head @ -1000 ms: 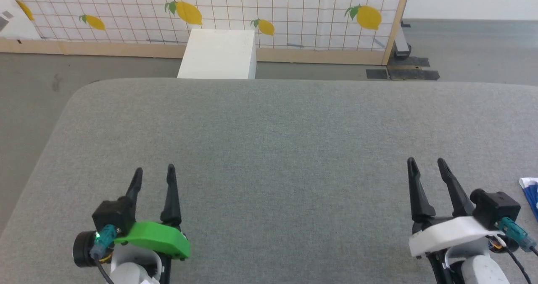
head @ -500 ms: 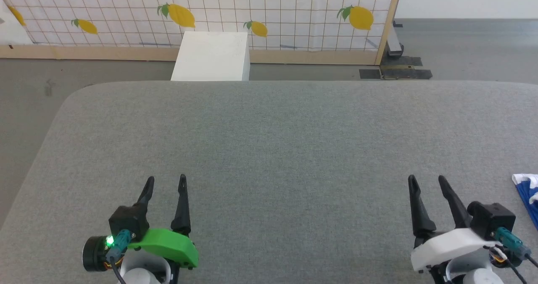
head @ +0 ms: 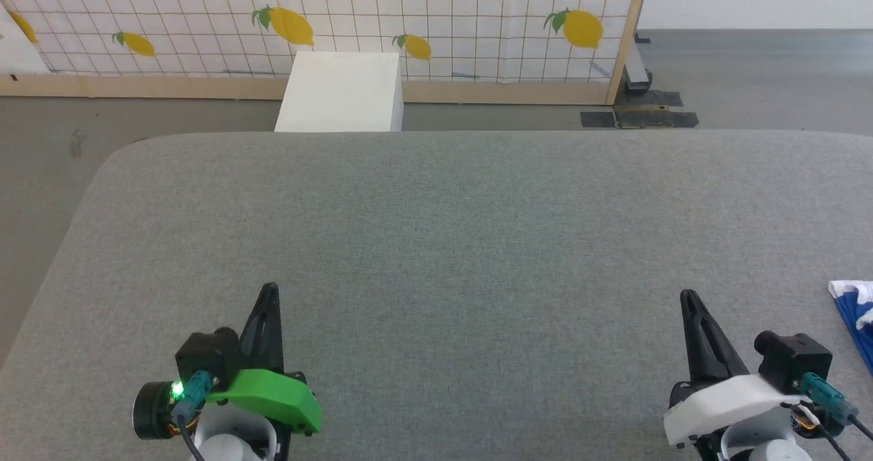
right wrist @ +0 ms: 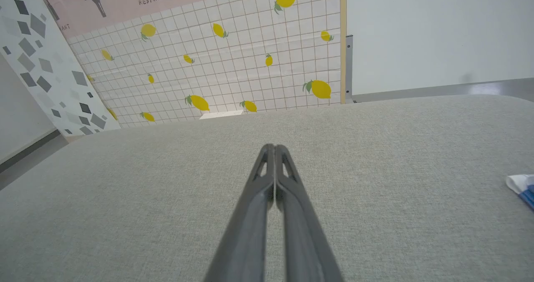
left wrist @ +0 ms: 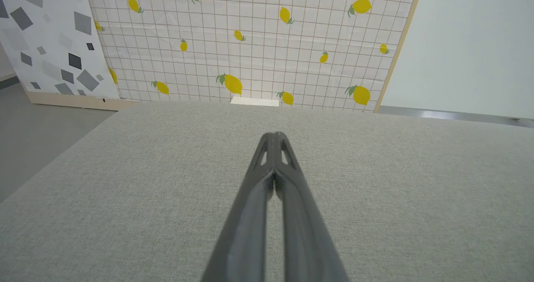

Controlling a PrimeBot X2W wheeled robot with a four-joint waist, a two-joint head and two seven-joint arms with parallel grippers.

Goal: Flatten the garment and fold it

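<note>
Lying on the grey fabric tabletop (head: 436, 209) at the head view's lower right edge, the royal-blue soft cloth garment with white band (head: 861, 316) sits near the white-mounted right gripper (head: 689, 298), well apart from the green-mounted left gripper (head: 271, 290), both pinched closed and empty

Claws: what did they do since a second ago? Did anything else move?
Both closed. The left claw and the right claw had their fingers spread apart; now each pair is pressed together with nothing between. Neither took hold of anything. The blue and white garment lies as before at the right edge of the grey table, untouched. The arms are about where they were.
</note>
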